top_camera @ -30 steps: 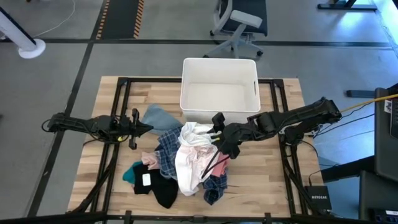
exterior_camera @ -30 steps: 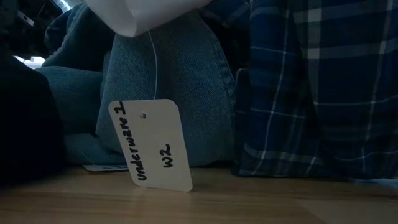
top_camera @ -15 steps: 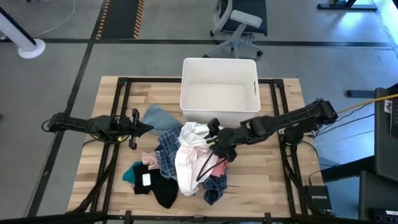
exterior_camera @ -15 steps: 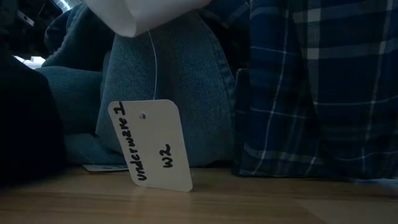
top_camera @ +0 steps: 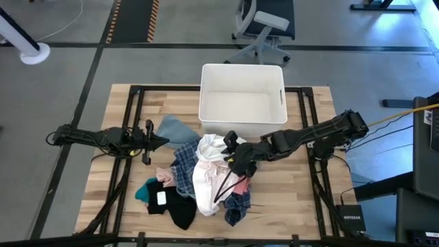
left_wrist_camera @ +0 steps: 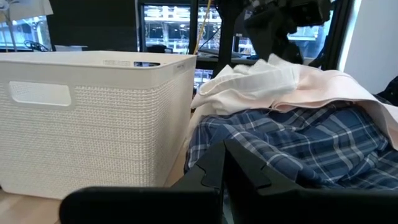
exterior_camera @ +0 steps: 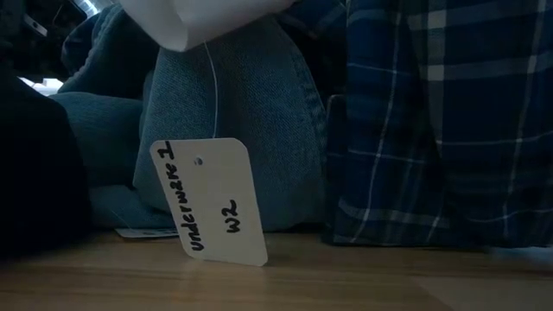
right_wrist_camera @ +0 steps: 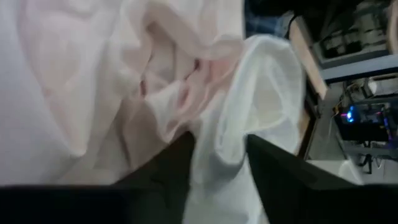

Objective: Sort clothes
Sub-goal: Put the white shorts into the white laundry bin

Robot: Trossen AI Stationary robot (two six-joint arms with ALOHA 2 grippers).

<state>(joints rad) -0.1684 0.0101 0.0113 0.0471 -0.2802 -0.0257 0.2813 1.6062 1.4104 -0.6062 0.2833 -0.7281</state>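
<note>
Clothes (top_camera: pixel 195 178) lie heaped mid-table, just in front of the bin (top_camera: pixel 242 99). White cloth (right_wrist_camera: pixel 249 118) at the heap's top sits between the right gripper's (top_camera: pixel 232 155) narrowed fingers (right_wrist_camera: pixel 168 171). Left gripper (top_camera: pixel 164 140), shut, waits beside the heap.

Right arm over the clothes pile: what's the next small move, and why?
Probably finish closing, then lift a little. The right end effector sits on the pile with a fold of the white garment between its fingers, not yet clearly pinched. The white bin stands just beyond. The left end effector waits, shut, beside the pile.
</note>
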